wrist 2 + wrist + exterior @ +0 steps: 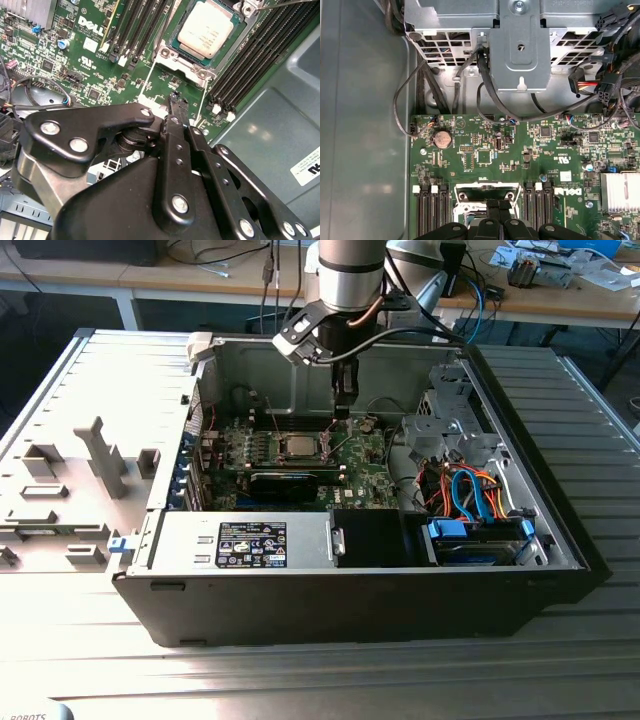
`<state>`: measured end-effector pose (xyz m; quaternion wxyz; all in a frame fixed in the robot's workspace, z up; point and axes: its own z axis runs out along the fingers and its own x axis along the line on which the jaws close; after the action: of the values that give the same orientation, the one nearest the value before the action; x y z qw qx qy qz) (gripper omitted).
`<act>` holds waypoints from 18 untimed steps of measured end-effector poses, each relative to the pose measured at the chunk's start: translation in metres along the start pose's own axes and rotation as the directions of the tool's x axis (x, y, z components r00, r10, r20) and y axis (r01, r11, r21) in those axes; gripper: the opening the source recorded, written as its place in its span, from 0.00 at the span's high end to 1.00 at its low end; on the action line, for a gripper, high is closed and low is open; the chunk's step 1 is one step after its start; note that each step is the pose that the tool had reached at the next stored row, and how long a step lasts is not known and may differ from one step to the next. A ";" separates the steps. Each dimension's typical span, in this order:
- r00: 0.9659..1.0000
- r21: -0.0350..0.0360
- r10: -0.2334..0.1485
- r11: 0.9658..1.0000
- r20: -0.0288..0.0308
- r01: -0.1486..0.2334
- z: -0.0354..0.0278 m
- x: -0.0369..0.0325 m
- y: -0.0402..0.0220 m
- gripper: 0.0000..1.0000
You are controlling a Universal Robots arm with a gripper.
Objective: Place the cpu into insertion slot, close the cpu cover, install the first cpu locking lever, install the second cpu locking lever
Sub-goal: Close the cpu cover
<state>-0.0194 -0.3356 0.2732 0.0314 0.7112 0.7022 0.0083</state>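
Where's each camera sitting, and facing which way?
Exterior view: off the arm, looking down into the open case; arm and hand above the board.
Second wrist view: on the wrist, looking along the hand at the cpu.
First wrist view: on the wrist, looking past the hand toward the drive cage.
Shared: both wrist views show hand and board.
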 end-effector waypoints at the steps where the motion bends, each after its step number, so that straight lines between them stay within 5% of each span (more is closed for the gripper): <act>1: 1.000 0.000 0.000 1.000 0.000 0.000 0.0002 0.0000 0.0001 0.89; 18: 1.000 0.000 0.000 1.000 0.000 0.000 0.0036 0.0007 0.0019 0.89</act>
<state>-0.0173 -0.3351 0.2697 0.0314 0.7112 0.7022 0.0083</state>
